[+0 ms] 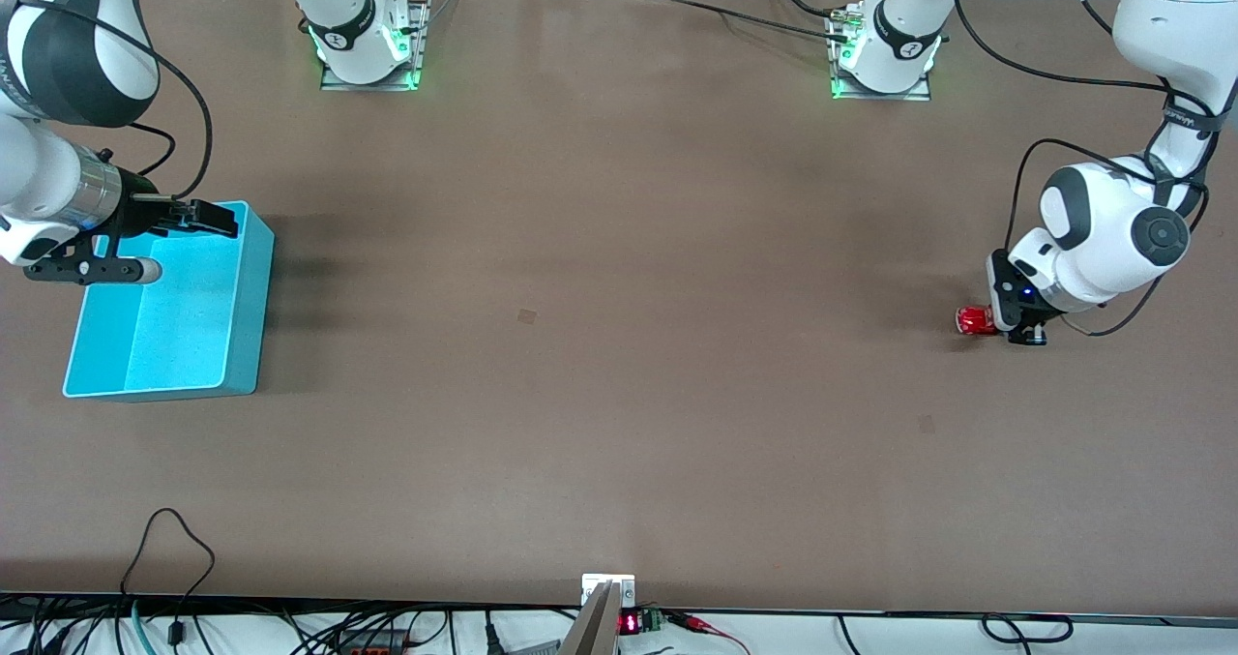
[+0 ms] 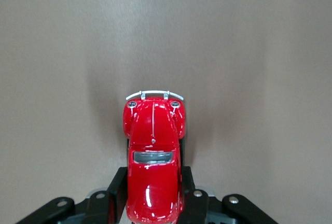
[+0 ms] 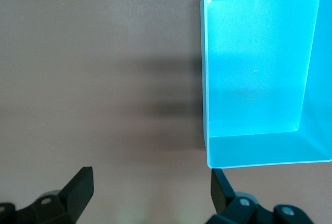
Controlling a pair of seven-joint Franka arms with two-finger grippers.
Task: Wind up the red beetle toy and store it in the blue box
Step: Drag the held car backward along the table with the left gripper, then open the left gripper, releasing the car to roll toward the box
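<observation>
I count one red beetle toy (image 2: 153,167) and one blue box (image 1: 208,321) on the brown worktop (image 1: 619,365), and I can read no writing on either of them. My left gripper (image 1: 1011,321) is down at the left arm's end of the worktop, its jaws closed on the toy's rear half, so the silvery bumper and rounded hood stick out ahead of my fingers (image 2: 116,190). The toy sits low, at the worktop's surface. The box stands well apart at the right arm's end, open side up. My right gripper (image 1: 208,218) hangs over the box's rim, jaws spread wide and holding nothing.
</observation>
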